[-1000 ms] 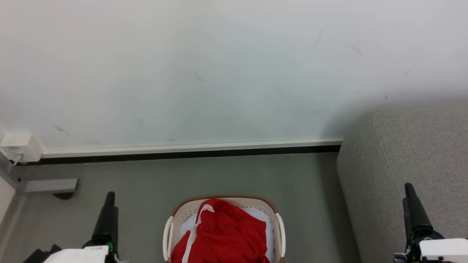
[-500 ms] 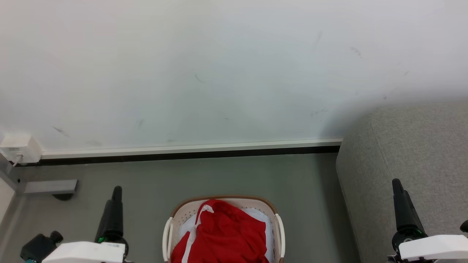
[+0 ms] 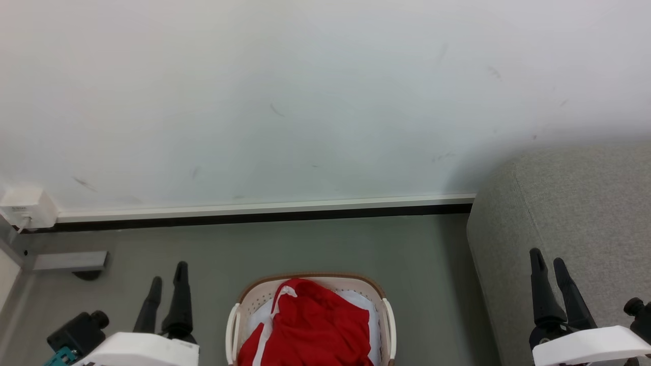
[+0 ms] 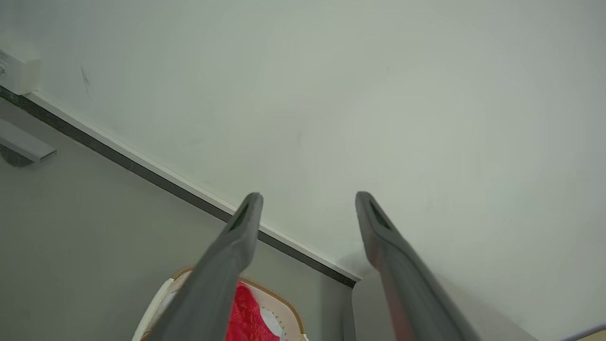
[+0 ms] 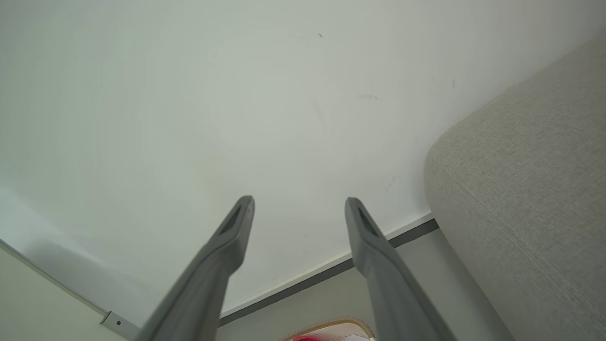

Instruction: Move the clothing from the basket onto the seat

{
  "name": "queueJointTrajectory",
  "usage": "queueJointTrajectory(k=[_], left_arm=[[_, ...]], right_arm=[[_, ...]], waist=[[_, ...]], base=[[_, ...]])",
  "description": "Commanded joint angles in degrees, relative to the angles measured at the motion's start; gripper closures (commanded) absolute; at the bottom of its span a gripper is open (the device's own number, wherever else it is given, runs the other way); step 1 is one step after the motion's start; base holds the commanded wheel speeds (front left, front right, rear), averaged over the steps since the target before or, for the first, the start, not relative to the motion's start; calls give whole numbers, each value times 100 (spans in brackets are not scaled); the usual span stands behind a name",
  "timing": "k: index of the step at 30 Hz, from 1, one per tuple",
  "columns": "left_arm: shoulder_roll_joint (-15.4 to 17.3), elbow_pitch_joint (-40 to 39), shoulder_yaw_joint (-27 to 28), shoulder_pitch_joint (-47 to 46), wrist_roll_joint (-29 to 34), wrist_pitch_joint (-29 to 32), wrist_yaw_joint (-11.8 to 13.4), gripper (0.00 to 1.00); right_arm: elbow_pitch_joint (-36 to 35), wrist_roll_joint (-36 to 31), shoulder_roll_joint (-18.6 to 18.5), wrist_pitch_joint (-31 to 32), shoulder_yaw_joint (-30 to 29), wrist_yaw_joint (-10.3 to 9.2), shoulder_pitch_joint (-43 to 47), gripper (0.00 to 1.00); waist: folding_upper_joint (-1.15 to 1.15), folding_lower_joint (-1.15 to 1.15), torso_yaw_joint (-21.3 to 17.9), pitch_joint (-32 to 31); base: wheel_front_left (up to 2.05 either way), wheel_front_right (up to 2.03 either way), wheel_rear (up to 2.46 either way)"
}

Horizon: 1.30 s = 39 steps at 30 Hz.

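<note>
The clothing (image 3: pixel 313 325), red with a white stripe, lies heaped in the cream basket (image 3: pixel 389 317) with its brown rim at the bottom centre of the head view, over a white liner. The grey seat (image 3: pixel 574 203) rises at the right. My left gripper (image 3: pixel 168 272) stands open to the left of the basket, above the floor. My right gripper (image 3: pixel 546 256) stands open in front of the seat's rounded corner. In the left wrist view the open left gripper (image 4: pixel 307 196) points at the wall, with the basket (image 4: pixel 284 303) and red clothing (image 4: pixel 246 317) low between its fingers. In the right wrist view, the seat (image 5: pixel 530 180) lies right of the right gripper (image 5: pixel 298 201).
A white wall (image 3: pixel 305 101) with a dark skirting strip (image 3: pixel 264 216) runs behind the basket. A white socket box (image 3: pixel 25 206) and a grey bracket (image 3: pixel 68 260) sit at the far left. Grey floor (image 3: pixel 305 244) stretches between wall and basket.
Both arms have turned, so that each gripper now shows two spread fingers instead of one. The left has shifted right toward the basket, the right has shifted left. The basket and clothing have not moved.
</note>
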Motion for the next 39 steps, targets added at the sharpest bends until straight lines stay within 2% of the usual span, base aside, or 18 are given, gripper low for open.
queueJointTrajectory(k=[1,17,39], left_arm=[[95,-71,-41,15,259,-77,54,0],[206,23,-263,54,1259,-344,310,0],[259,-11,-407,99,2464,-652,451,0]], right_arm=[[-65,-282,-22,-70,43,-5,-11,0],[84,-1380,-63,-341,251,-6,2,0],[176,-2484,-68,-654,422,-8,-22,0]], waist=[[0,0,-1,-5],[0,0,-18,-50],[0,0,-28,-100]], base=[[0,0,0],[0,0,0],[0,0,0]])
